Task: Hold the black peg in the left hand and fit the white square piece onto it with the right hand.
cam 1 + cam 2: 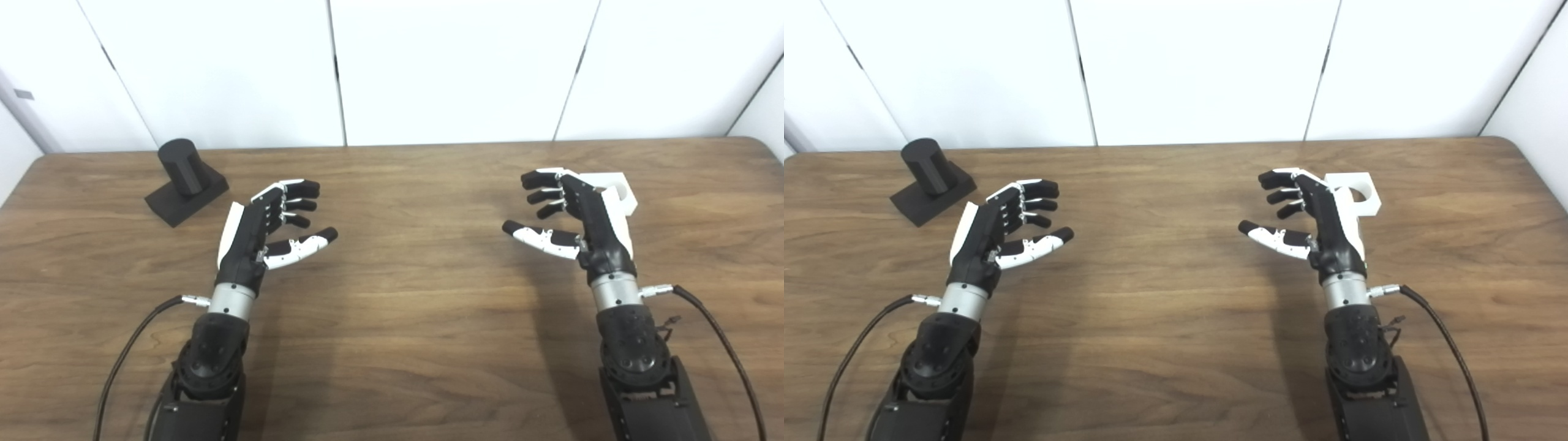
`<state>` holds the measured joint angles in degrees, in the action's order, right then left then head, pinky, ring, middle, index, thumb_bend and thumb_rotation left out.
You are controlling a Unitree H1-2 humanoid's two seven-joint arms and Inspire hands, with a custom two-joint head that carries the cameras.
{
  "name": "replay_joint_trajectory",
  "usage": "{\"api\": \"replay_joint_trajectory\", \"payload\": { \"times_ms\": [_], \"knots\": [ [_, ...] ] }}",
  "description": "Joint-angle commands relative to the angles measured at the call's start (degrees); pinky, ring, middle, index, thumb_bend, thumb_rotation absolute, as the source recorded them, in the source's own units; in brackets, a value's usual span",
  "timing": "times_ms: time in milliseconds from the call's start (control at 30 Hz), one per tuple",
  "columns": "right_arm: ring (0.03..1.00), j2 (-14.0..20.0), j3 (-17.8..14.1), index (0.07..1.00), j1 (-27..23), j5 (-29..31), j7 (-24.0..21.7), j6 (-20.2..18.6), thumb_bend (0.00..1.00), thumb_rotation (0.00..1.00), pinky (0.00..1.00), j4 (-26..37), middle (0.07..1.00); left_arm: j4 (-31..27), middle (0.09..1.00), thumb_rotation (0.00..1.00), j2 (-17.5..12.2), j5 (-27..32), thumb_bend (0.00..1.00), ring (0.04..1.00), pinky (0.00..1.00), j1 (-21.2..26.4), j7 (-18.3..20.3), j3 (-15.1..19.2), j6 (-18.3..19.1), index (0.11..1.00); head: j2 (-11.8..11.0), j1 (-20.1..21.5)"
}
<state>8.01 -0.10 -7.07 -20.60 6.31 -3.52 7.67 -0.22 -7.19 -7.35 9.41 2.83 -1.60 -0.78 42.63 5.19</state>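
Here, over a broad wooden table (404, 318), both robot hands hover with fingers spread and nothing in them. The left hand (263, 229) hangs near the black peg (182, 166), which stands upright on its dark base at the table's far left. The right hand (1314, 220) floats just in front of the white square piece (1363, 193), which lies flat on the table and is partly hidden behind it. A loose hold could let the peg twist when the piece is pressed on.
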Motion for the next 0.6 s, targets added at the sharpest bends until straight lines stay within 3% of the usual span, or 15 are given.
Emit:
{"api": "replay_joint_trajectory", "payload": {
  "times_ms": [0, 267, 567],
  "knots": [
    [0.614, 0.1, -0.1, 0.641, -1.4, 0.3, 0.4, 2.2, 0.56, 0.00, 0.49, 1.5, 0.668, -0.5, 0.723, 0.01, -0.3, -0.1, 0.75, 0.698, 0.59, 2.0, -0.3, 0.0, -2.5, 0.674, -0.1, -0.1],
    [0.610, 0.3, -0.1, 0.635, -1.7, 0.1, 0.8, 3.0, 0.56, 0.00, 0.49, 0.7, 0.662, -0.7, 0.723, 0.02, -0.1, 0.2, 0.75, 0.699, 0.60, 2.0, -0.2, 0.0, -1.7, 0.674, -0.4, -0.9],
    [0.607, 0.2, -0.2, 0.631, -0.1, -0.4, 2.0, 5.5, 0.57, 0.00, 0.49, -0.8, 0.653, 0.6, 0.716, 0.00, 0.5, 0.5, 0.73, 0.696, 0.59, 0.3, -0.5, -0.4, -4.7, 0.669, -6.8, -3.2]
  ]
}}
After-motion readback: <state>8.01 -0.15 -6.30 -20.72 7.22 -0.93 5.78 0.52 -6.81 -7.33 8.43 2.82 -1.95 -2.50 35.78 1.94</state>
